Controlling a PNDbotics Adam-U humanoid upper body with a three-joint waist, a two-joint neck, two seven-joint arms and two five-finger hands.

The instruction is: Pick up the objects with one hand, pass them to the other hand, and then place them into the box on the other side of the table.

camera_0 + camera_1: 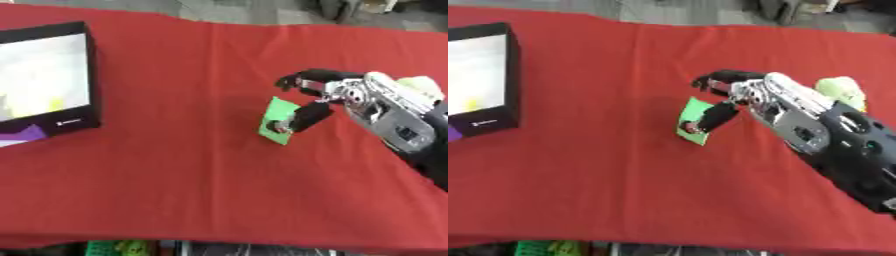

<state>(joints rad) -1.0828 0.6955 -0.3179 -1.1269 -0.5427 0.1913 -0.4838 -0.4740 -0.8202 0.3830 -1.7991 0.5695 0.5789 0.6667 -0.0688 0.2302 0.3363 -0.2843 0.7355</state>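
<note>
The right hand (pixel 317 97) reaches in from the right, its forearm cut off at the frame edge. Its thumb rests on a green block (pixel 277 120) while the curled fingers arch above the block's far edge; whether they actually pinch it is hard to make out. The block lies tilted near the middle of the counter (pixel 192 190), which wears a smooth red cloth. A pale yellow-green lump (pixel 842 91) is half hidden behind the arm. The black-walled box (pixel 52 80), white inside, sits at the left edge, partly cropped, well apart from the block. The left hand shows nowhere.
</note>
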